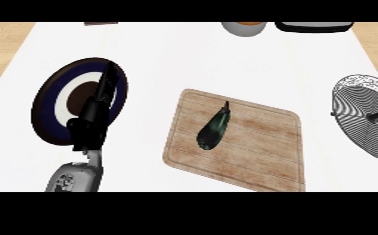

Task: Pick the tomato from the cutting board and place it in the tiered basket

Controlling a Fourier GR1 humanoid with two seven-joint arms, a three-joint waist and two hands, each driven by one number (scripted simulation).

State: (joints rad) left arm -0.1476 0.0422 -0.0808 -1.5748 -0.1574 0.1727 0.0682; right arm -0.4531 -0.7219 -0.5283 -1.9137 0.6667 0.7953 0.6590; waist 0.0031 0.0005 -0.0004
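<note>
A wooden cutting board (258, 149) lies at the centre right of the white counter. On its left part rests a dark green, elongated vegetable (214, 127) that looks like an eggplant; no tomato shows on the board. The black wire tiered basket (359, 110) stands at the right edge, partly cut off. My left hand (92, 116) is at the lower left, fingers straight and pointing up over a plate, well left of the board and holding nothing. My right hand does not show.
A dark blue and white plate (55, 96) with a brown centre lies at the left under my left hand. At the far edge are a grey bowl (244, 27) and a dark appliance (314, 26). A wooden surface borders the counter.
</note>
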